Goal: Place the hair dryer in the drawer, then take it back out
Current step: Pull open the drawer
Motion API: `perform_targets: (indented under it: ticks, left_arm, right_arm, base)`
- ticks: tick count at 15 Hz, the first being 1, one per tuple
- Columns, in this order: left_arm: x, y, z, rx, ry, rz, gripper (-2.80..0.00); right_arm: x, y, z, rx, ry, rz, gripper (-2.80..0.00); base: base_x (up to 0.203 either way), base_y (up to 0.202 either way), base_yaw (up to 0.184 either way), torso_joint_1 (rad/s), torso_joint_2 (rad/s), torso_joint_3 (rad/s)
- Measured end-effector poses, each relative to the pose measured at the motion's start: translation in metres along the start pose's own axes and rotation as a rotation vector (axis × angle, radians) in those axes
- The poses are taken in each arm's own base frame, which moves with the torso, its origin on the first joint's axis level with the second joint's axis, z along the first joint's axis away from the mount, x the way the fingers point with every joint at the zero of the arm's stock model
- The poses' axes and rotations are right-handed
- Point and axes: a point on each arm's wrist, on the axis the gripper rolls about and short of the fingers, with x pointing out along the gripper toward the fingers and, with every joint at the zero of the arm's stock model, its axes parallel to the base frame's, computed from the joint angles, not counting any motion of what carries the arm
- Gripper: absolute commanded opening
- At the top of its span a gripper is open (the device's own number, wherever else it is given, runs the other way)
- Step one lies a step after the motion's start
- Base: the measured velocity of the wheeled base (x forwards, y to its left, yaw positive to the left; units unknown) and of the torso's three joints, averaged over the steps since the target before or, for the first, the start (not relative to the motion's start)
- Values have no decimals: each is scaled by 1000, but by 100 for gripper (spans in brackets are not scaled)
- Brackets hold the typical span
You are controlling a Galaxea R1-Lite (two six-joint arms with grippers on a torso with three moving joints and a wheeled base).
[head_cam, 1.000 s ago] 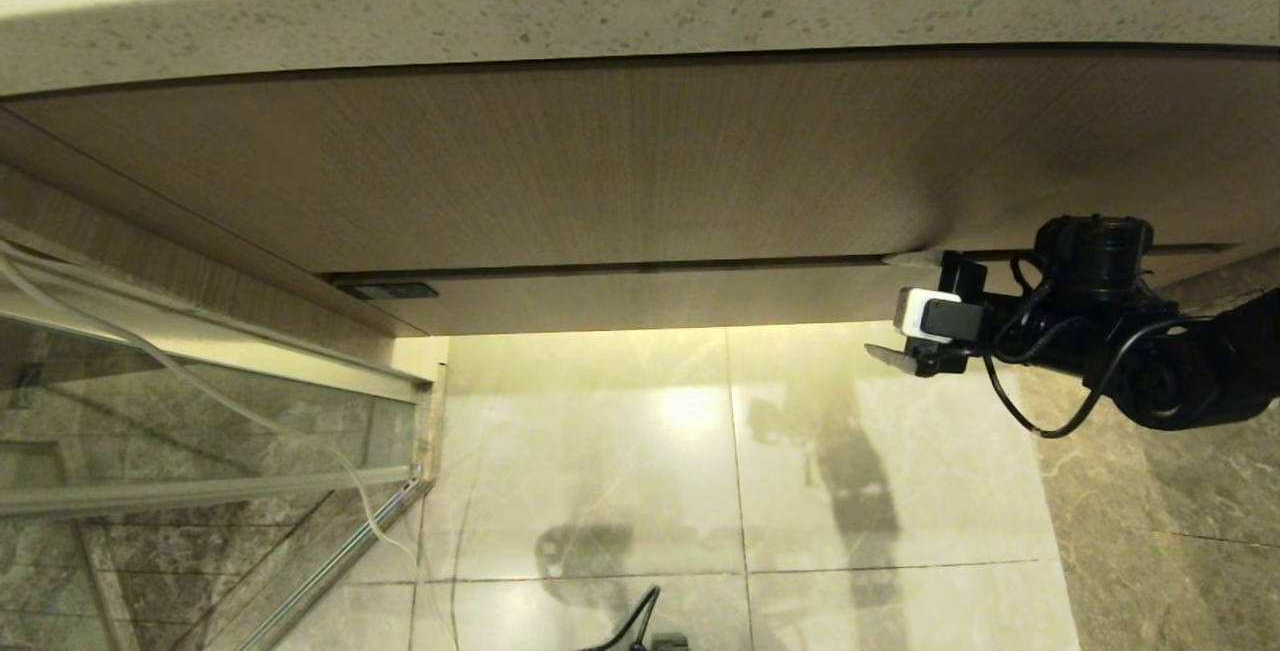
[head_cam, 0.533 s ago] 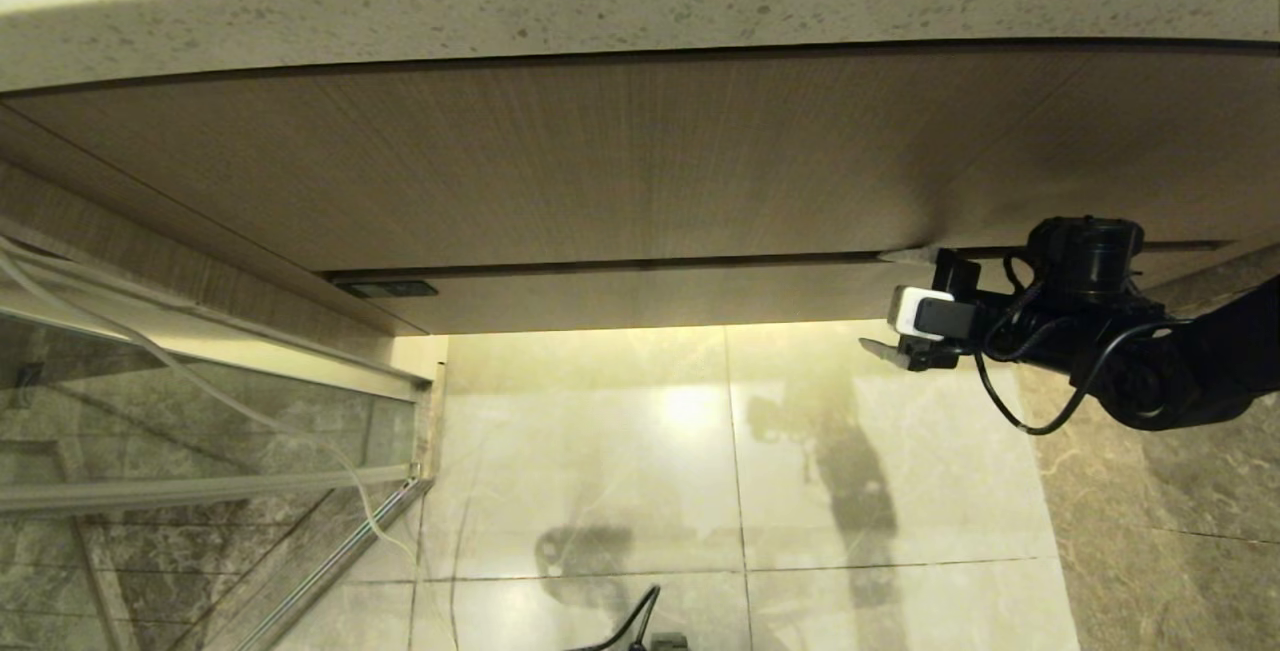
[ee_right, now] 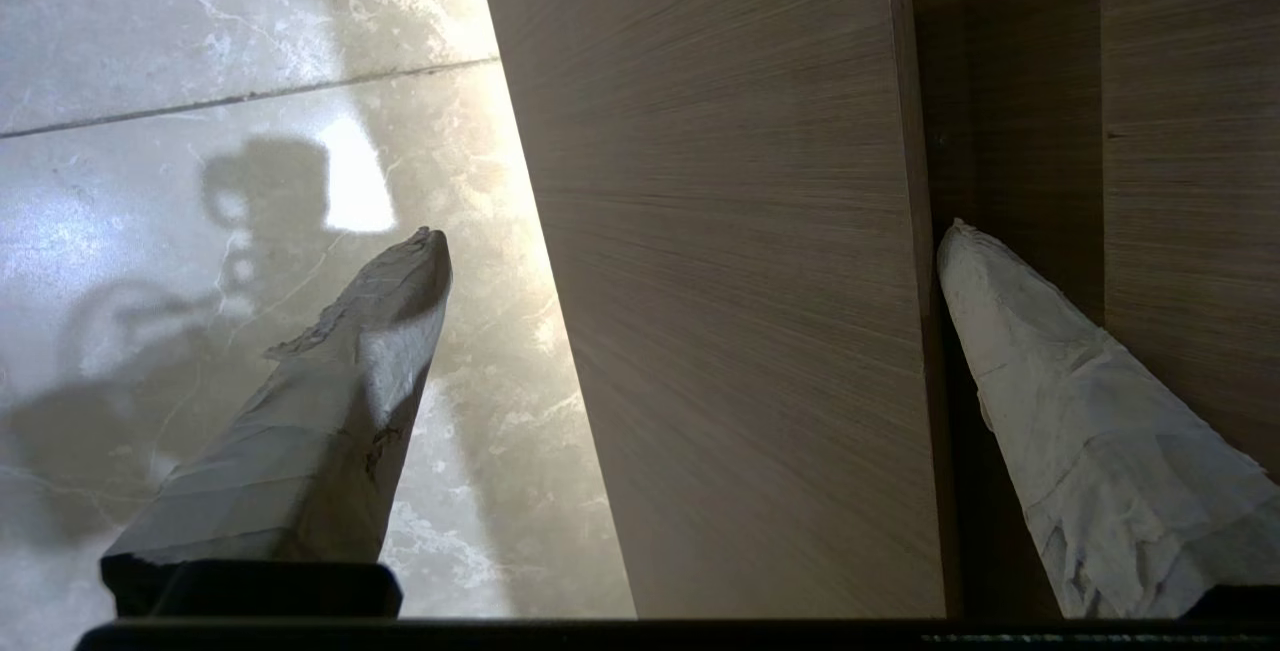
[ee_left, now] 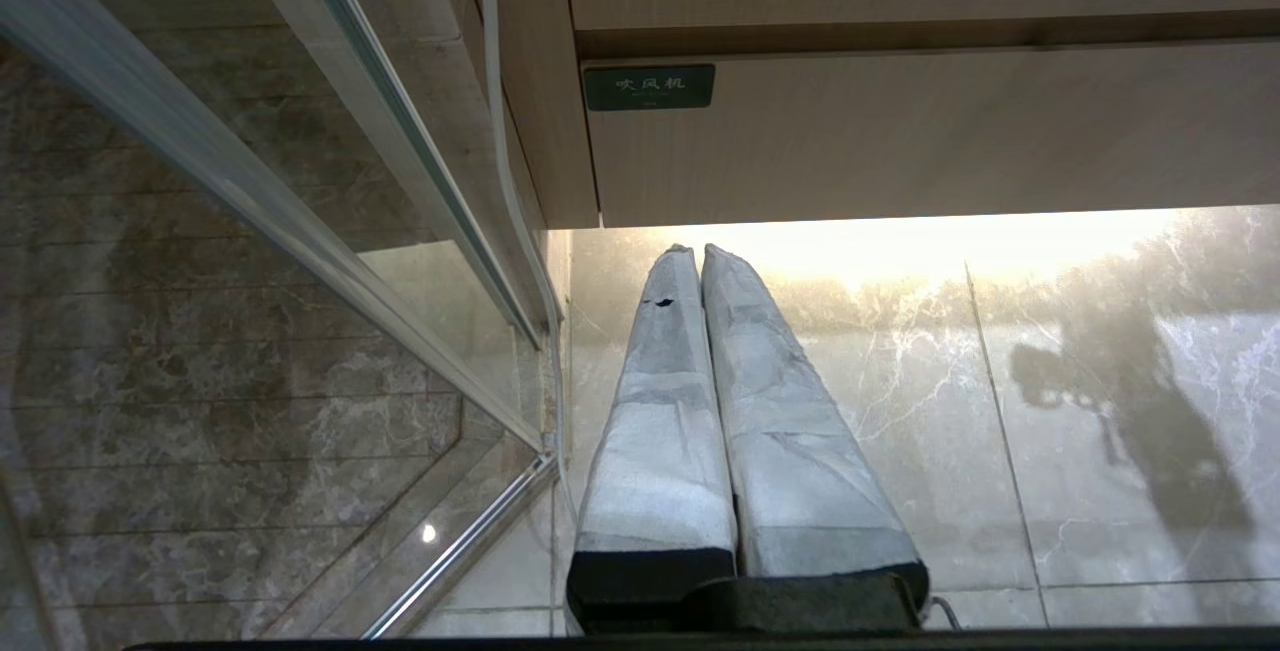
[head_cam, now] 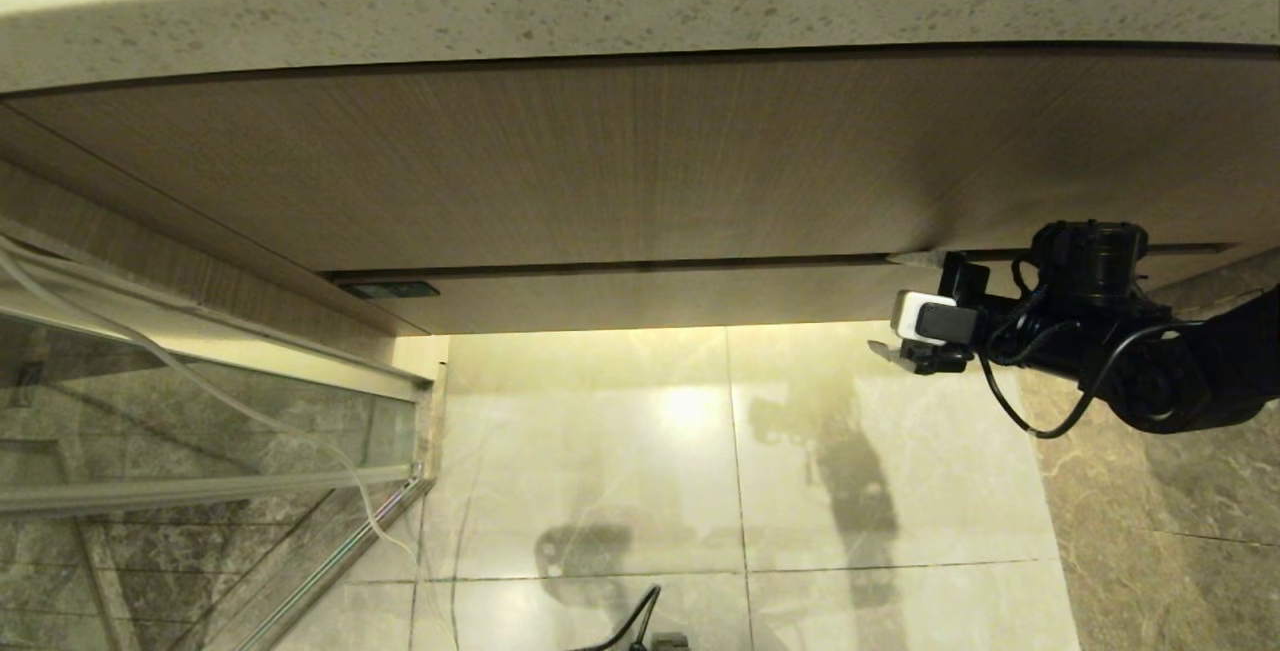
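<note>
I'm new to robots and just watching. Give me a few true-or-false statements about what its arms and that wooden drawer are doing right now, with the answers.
1. The right gripper is wide open, one finger above and one below the drawer front. True.
2. The drawer is pulled far out. False: its front sits flush under the taller wood panel, closed.
3. The left gripper has its fingers pressed together. True.
4. A hair dryer lies in plain sight on the floor. False: no hair dryer shows in any view.
5. The left gripper grips the drawer front. False: it hangs apart from it, over the floor.
</note>
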Motion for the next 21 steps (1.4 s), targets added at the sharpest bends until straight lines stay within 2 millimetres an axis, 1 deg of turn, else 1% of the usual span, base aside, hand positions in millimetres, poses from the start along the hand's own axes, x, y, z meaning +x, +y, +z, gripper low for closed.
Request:
perform_targets:
  ticks: [5,9,14,18,21]
  left_arm:
    - [0,0,0,0,0,0,-280]
    - [0,0,0,1,0,0,-280]
    - [0,0,0,0,0,0,-280]
    - [0,0,0,0,0,0,-280]
    - [0,0,0,1,0,0,-280]
  right_arm:
    - [1,2,-4,9,10,10,0]
    - [-4,7,-13,25,48,35,0]
    - [-8,11,-14,43,81,78,0]
    - [-12,17,-14,65,121,149,0]
    - [-20,27,-13,95,133,230,0]
  base:
    - [0,0,0,0,0,0]
    - [0,0,0,0,0,0]
    - [0,0,0,0,0,0]
    - [0,0,0,0,0,0]
    - [0,0,0,0,0,0]
